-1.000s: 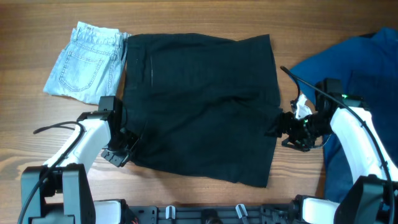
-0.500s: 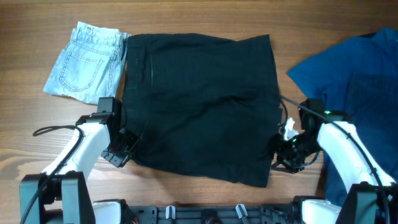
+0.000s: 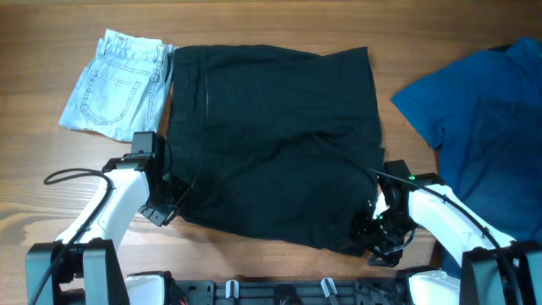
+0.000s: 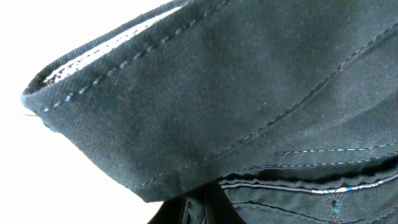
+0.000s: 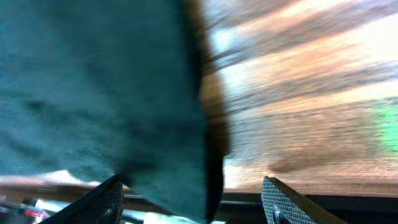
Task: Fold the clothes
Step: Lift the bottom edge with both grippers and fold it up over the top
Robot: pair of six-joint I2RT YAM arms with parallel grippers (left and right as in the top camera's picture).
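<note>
table [image 3: 254, 25]: wood surface, carrying three garments. black garment [image 3: 271, 135]: largest item, spread roughly flat at the centre, not yet folded, with a few creases across its middle; the near edge runs between the two arms. royal-blue garment [image 3: 483, 135]: lies loose at the far right, apart from the black one and untouched. denim shorts [image 3: 118, 85]: at the upper left, compact, with one edge just beside the black garment's top left corner. left gripper [image 3: 169, 199]: sits at the near-left corner of the black garment. its wrist view is filled by a stitched hem [image 4: 124, 155] with pale lining showing at the upper rim, and the fingers are hidden, so i cannot tell whether they are clenched or released. right gripper [image 3: 373, 237]: sits at the near-right corner, with its fingers [image 5: 106, 199] spread wide, released. the garment's edge [image 5: 202, 124] hangs between them over bare wood [image 5: 298, 112]. judgement: the step in hand is taking hold of the two near corners for a first fold of the black garment. the next move calls for the right gripper to close on the corner between its fingers, taking both layers. the two arms should then lift together and carry the near edge toward the far edge, keeping it taut enough to avoid bunching.
</note>
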